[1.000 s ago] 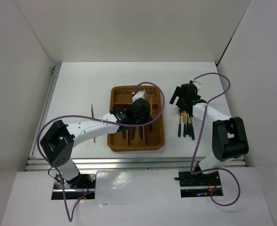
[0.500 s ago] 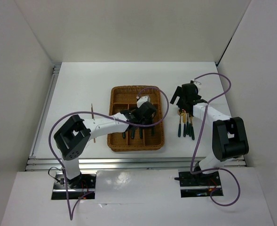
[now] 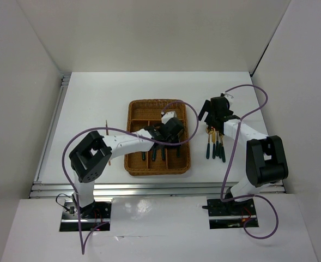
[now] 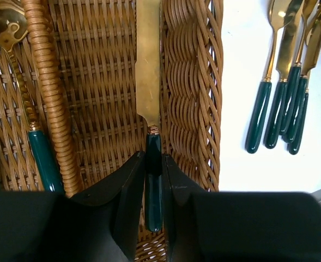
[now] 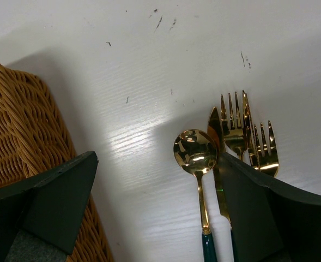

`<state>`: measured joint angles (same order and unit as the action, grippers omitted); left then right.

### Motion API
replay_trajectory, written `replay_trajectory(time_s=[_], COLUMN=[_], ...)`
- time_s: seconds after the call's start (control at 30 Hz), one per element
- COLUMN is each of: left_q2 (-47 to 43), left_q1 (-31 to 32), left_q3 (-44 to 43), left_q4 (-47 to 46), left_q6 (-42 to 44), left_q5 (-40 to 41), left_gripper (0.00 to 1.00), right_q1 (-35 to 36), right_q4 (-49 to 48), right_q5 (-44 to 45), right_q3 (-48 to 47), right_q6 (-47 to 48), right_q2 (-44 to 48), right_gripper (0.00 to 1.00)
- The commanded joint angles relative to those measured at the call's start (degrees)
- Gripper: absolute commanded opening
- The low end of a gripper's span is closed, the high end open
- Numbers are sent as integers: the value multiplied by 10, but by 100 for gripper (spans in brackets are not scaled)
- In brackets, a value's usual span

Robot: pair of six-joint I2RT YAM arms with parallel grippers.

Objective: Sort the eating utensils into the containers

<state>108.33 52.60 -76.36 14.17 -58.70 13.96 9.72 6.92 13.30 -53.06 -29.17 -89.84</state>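
One knife [image 4: 149, 76], pinched by the left fingers [image 4: 126, 210] low in the wicker tray's [image 4: 190, 109] outermost slot, probably needs releasing next; the right fingers [image 5: 56, 204] gape empty above a spoon [image 5: 195, 154].

The left arm's black gripper [image 3: 171, 134] hovers over the right side of the rectangular brown wicker tray [image 3: 134, 112], with dark green handles [image 3: 153, 155] in its slots. The right arm's black gripper [image 3: 210, 115] hangs by loose green-handled gold cutlery [image 3: 215, 148] on the white table [image 3: 95, 98].

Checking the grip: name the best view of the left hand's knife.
Left wrist: knife in the tray, handle pinched between the left hand's fingers. Top external hides it under that hand; right wrist lacks it.
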Motion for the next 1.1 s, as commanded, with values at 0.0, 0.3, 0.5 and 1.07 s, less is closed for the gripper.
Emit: replay_trajectory(time_s=[0.0, 0.3, 0.5, 1.07], left_q2=[7, 17, -1, -187], left_q1=[2, 2, 2, 2], left_q3=[-27, -32, -37, -33], left_q4=[7, 12, 17, 54], left_q6=[3, 9, 20, 187], left_q5=[10, 10, 10, 37], left_gripper=[33, 40, 47, 89], right_q1=[-4, -4, -4, -4], right_q4=[-15, -15, -15, 48], right_q5=[10, 10, -2, -115], right_q3=[1, 1, 8, 91], right_q6=[-7, -7, -7, -27], right_q2=[6, 6, 26, 105], right_gripper=[100, 100, 100, 84])
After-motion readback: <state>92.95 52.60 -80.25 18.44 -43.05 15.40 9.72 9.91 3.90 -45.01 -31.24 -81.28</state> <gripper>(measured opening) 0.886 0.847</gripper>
